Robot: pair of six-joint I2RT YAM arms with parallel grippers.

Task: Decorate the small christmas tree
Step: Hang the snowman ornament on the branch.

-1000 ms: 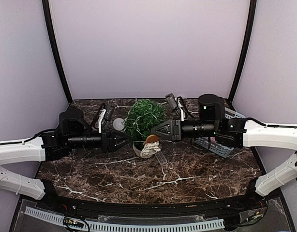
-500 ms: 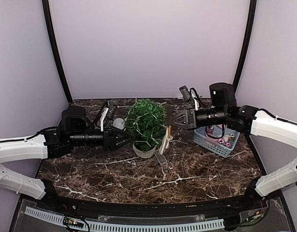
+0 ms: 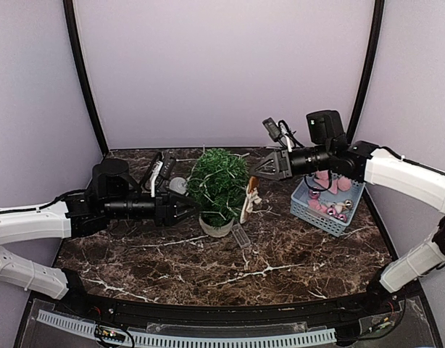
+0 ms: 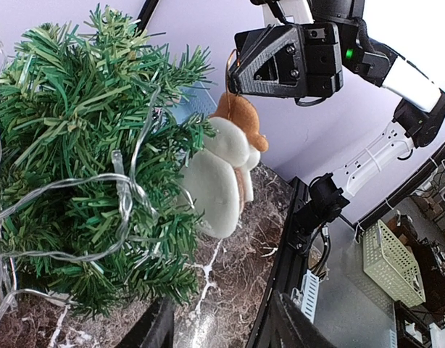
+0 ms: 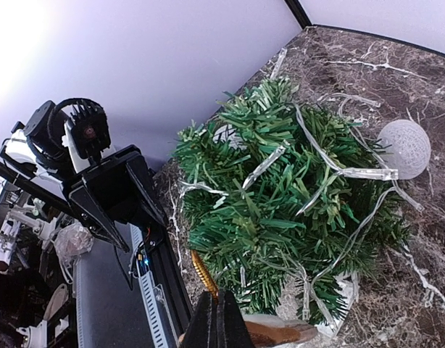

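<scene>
Step in hand: hanging an ornament. The right gripper (image 3: 257, 170) holds the plush ornament (image 3: 249, 197) in the air, just beside the right side of the small christmas tree (image 3: 217, 181).
Tree position: centre of the top view, upright in its pale pot (image 3: 217, 228), on the marble table (image 3: 280, 268).
Right jaws: pressed together on the gold loop (image 5: 203, 274) of the ornament. The plush body hangs below them and seems to touch the outer needles.
Left jaws: apart, with nothing between them in the left wrist view. The left gripper (image 3: 193, 210) is raised at the left side of the tree; I cannot tell if it touches the branches.
Next move, as I judge: bring the loop over a branch tip on the right side, lower it until the branch catches it, then let the jaws part. The left gripper is placed well to steady the tree.
Risk: the loop can slip off the soft needles, or the pull can tilt the light pot.
Count, trees: one.
Count, plush ornaments: one.
Count, white ball (image 3: 178, 185): one, on the table just left of the tree.
Count, light string (image 5: 338, 174): one, clear, wound through the branches.
Count, blue basket (image 3: 317, 220): one, at centre right of the top view, with several pink baubles (image 3: 330, 185); the exact number is too small to tell.
</scene>
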